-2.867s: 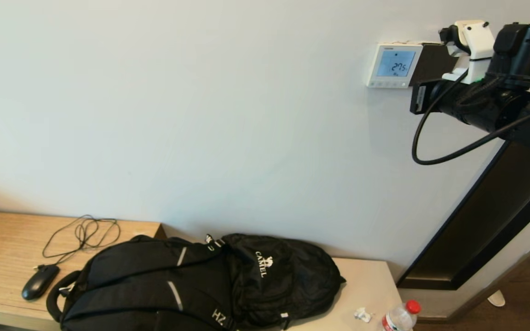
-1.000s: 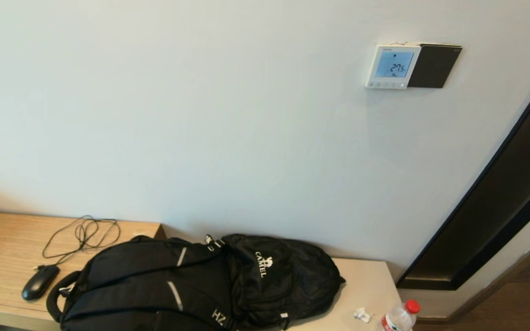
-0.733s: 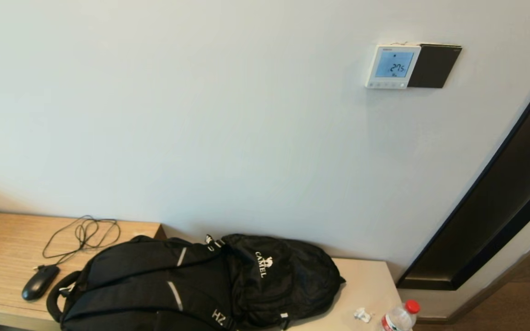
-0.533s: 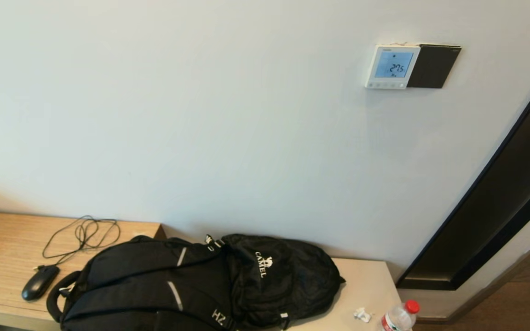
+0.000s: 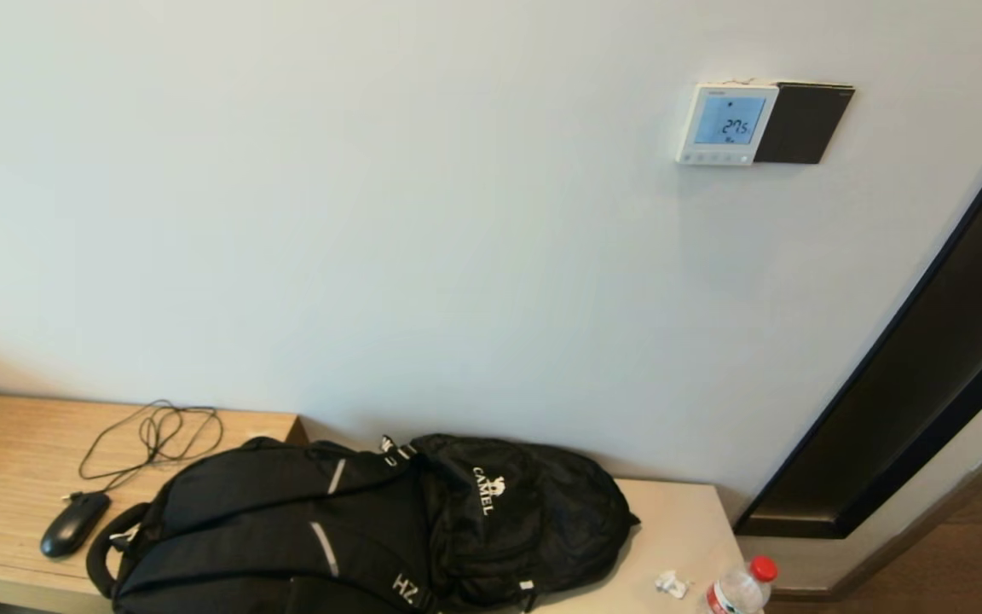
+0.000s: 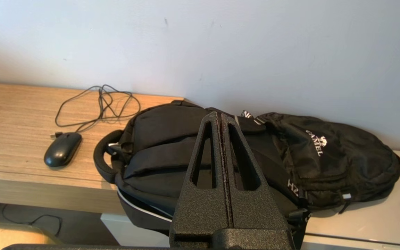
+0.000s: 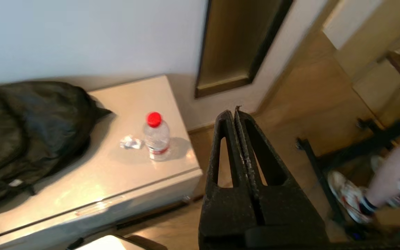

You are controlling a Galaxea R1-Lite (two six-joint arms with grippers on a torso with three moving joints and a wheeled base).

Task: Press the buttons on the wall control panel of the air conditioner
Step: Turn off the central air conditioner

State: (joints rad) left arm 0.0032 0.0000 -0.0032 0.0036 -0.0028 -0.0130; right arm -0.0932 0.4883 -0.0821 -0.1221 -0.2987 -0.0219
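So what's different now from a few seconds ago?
The right arm, which was up at the wall control panel, has dropped out of the head view; its right gripper now hangs shut, high over the floor. The screen reads 27.5 as before. The backpack, mouse and bottle haven't moved.

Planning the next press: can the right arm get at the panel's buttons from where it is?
Probably yes: nothing blocks the buttons on the control panel. But the right gripper, shut, hangs above table height, past the table's right end.
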